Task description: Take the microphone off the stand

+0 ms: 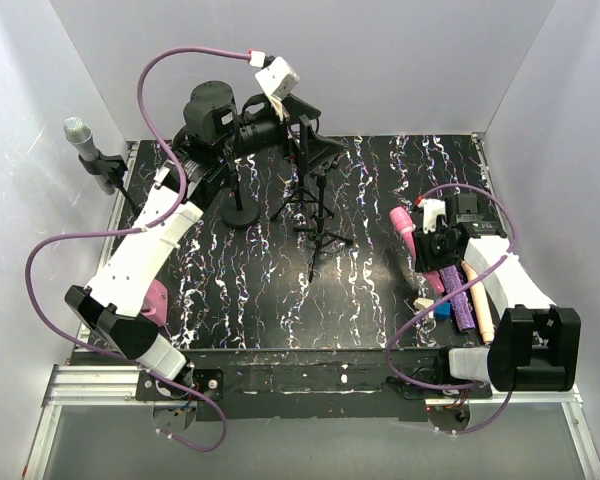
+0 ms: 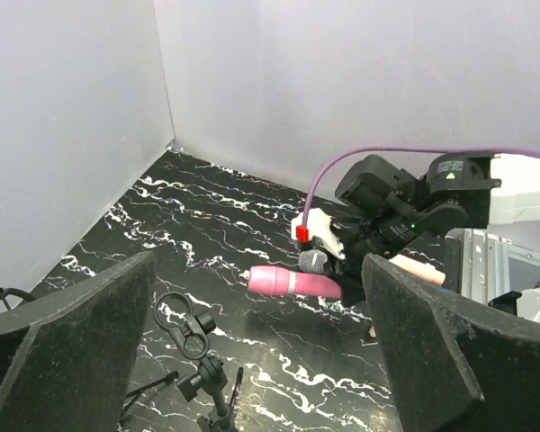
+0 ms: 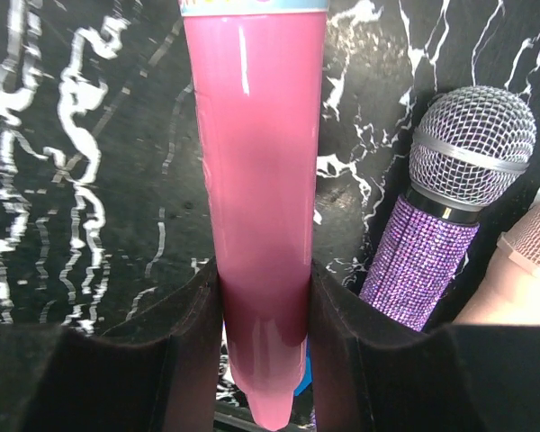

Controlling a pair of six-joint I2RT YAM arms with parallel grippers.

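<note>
The right hand (image 3: 264, 342) is clenched on the tapered end of the pink microphone (image 3: 252, 162), holding it well to the right of the tripod stand (image 1: 315, 215). The left hand (image 1: 315, 138) hovers just above the stand with its fingers spread wide, seemingly touching nothing.

Clipped or covered, right wrist view
The pink microphone (image 3: 252, 180) runs off at 12 o'clock; purple microphone (image 3: 450, 198) sinks behind a finger pad (image 3: 382, 382) at 5 o'clock; peach microphone (image 3: 529, 263) cut at 4 o'clock.
</note>
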